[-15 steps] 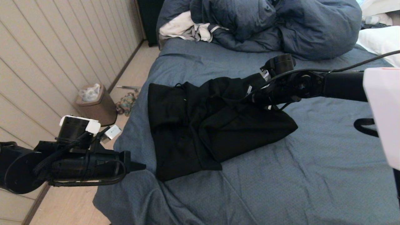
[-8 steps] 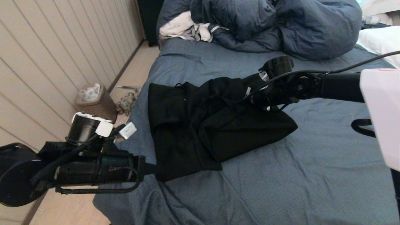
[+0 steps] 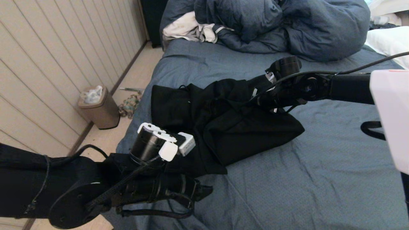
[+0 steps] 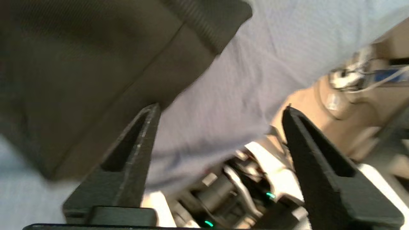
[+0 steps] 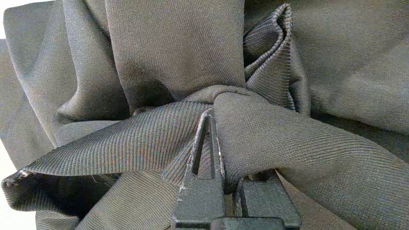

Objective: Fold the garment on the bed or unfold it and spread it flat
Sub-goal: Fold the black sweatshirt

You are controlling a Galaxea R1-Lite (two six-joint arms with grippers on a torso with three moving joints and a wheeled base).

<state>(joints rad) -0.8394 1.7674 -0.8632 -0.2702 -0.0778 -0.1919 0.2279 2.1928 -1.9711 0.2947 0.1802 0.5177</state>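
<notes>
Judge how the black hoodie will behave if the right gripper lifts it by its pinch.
The garment is probably floppy: it bunches in soft folds around the shut right gripper. It would likely drape and drag on the bed, not lift flat. The finely lined weave suggests little slip.

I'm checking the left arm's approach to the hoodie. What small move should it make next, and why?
Probably ease the left end effector forward until the black hoodie's near hem sits between its fingers. It is open with one finger at the hem edge, nothing gripped, while the right end effector is clamped on bunched fabric near the middle of the bed.
</notes>
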